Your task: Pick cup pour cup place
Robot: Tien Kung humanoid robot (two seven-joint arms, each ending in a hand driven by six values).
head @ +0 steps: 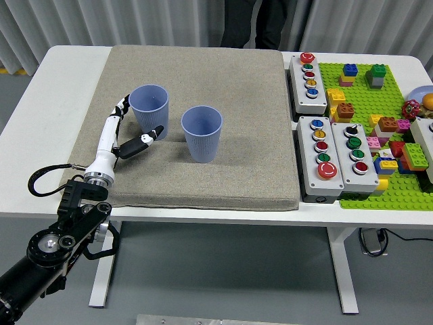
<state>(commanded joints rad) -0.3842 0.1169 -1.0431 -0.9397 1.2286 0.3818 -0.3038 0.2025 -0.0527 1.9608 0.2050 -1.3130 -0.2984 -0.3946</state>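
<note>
**Left hand open around the far cup**

Two blue cups stand upright on a grey mat — the left cup (149, 110) farther back, the right cup (201, 133) nearer and just beside it, the two apart. Both look empty from above.

The left hand (124, 130) reaches in from the lower left and brackets the left cup. Its fingers (122, 106) lie along the cup's left side, and the thumb (143, 140) points at the cup's near base; they are spread, not closed on it, and whether they touch the wall I cannot tell. The cup sits flat on the mat (223, 81).

The mat covers most of the white counter (54, 81). To its right sit three button boxes (308, 75) with coloured buttons, and beyond them a green baseplate (392, 74) with toy bricks — red, yellow, blue, brown. A person (250, 24) in dark clothes stands at the far edge, hands not visible.
</note>
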